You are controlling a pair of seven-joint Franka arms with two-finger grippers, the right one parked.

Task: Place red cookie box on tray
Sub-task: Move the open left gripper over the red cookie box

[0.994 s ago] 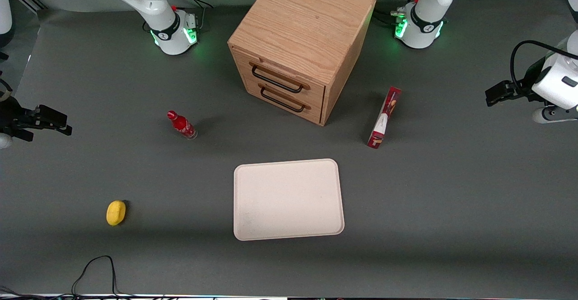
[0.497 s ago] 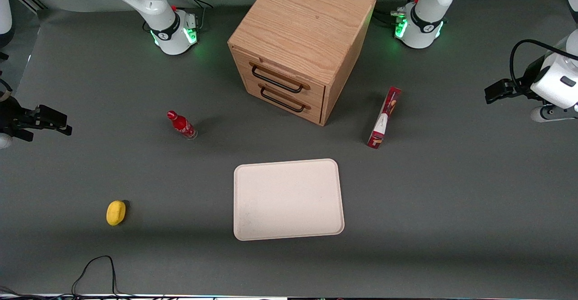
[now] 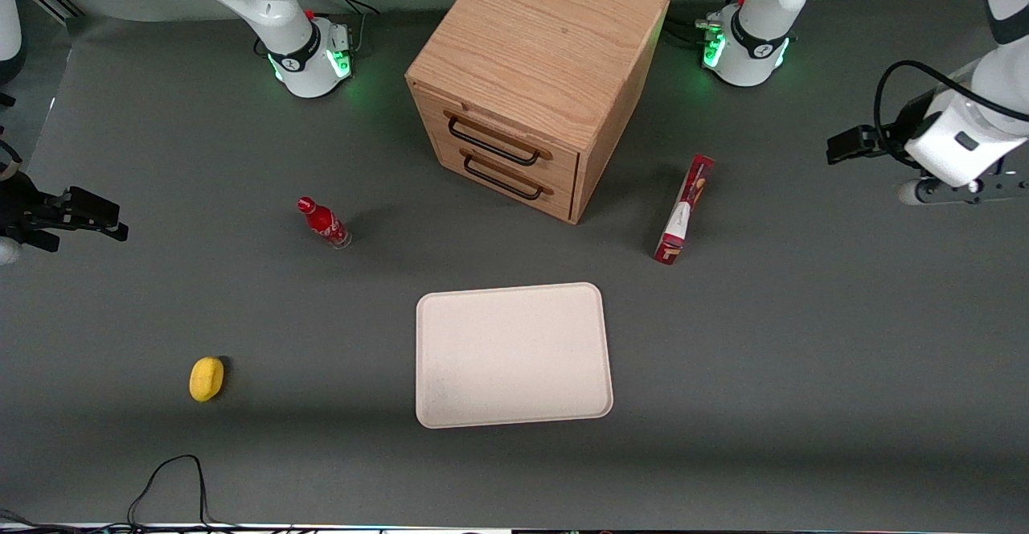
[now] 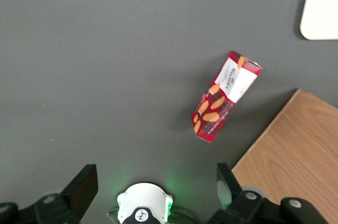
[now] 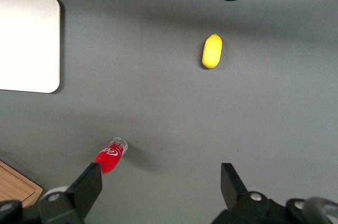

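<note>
Gripper (image 3: 844, 146) spread, apart from red cookie box (image 3: 684, 210).

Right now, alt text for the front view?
Red cookie box stands on edge beside the wooden drawer cabinet, untouched; the empty tray lies nearer the camera. The gripper hovers at the working arm's end, fingers open.

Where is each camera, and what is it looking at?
Front view: sits high facing the robots, looks down on the table; shows both arms, the gripper open above the table at the working arm's end, the tray, the wooden drawer cabinet.
Left wrist view: on the working arm, looks down at the red cookie box; its own fingers show.
Right wrist view: on the parked arm, looks down at the red soda bottle and a yellow lemon-like thing.
All three show the tray.
</note>
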